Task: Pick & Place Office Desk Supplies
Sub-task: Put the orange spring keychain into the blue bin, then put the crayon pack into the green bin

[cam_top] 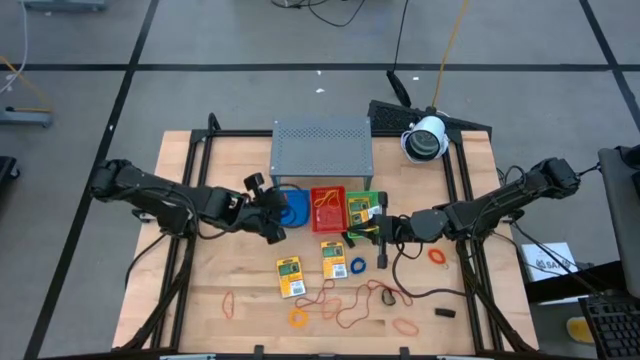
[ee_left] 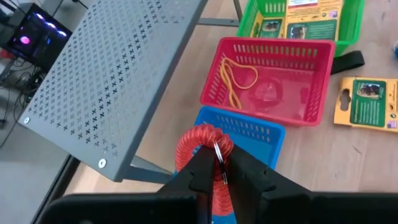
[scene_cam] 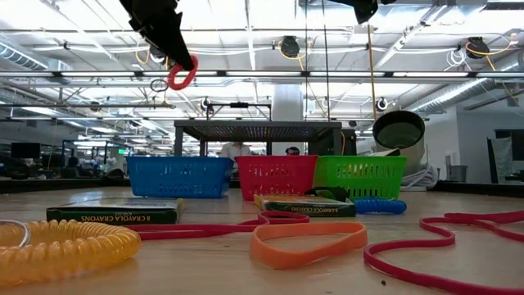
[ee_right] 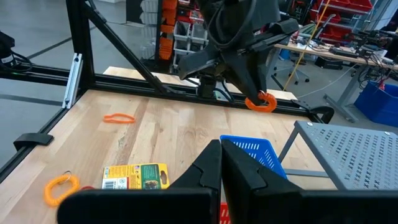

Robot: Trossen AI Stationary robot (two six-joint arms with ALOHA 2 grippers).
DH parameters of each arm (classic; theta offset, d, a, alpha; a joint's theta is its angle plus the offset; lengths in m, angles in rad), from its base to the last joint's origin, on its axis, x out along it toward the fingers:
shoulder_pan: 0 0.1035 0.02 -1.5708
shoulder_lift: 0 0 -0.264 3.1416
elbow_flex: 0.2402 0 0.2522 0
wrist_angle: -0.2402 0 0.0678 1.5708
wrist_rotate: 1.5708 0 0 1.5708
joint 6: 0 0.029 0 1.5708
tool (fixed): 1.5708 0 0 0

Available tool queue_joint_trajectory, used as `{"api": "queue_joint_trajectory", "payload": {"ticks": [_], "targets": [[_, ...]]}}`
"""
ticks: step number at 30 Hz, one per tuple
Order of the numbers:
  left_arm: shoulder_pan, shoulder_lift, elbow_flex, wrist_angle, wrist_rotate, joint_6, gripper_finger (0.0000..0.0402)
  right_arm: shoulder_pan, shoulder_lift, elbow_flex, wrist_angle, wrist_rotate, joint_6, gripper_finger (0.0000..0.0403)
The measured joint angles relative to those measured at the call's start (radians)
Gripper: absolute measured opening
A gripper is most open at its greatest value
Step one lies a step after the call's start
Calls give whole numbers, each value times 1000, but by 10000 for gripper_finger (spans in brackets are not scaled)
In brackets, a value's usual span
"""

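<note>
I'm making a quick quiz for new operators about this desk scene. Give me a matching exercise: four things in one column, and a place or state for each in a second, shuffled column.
Things:
1. red coil ring
2. red tray
3. right gripper
4. grey perforated shelf

Places or states:
a. at the table's back, behind the trays
b. between the blue tray and the green tray
c. shut and empty, by the green tray
d. held in the left gripper above the blue tray

Pairs: 1-d, 2-b, 3-c, 4-a
</note>
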Motion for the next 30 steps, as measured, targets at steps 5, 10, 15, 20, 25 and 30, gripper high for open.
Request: {"api": "queue_joint_trajectory", "payload": {"ticks": [5,10,15,20,25,30], "targets": [[1,0,0,-29,0,-18,34,-24,10,0,1,0,4,0],[15,0,0,-23,-1,-22,35,-67,44,0,1,-3,49,0],[17,0,0,-42,-1,-21,39,-96,60,-1,-7,-4,50,0],[17,0,0,-45,-13,-78,72,-98,60,-1,-7,-4,50,0],[17,11,0,-45,-50,-123,117,-97,60,-1,-7,-5,50,0],[19,9,0,-18,-49,-138,152,-97,60,-1,-8,-5,52,0]]}}
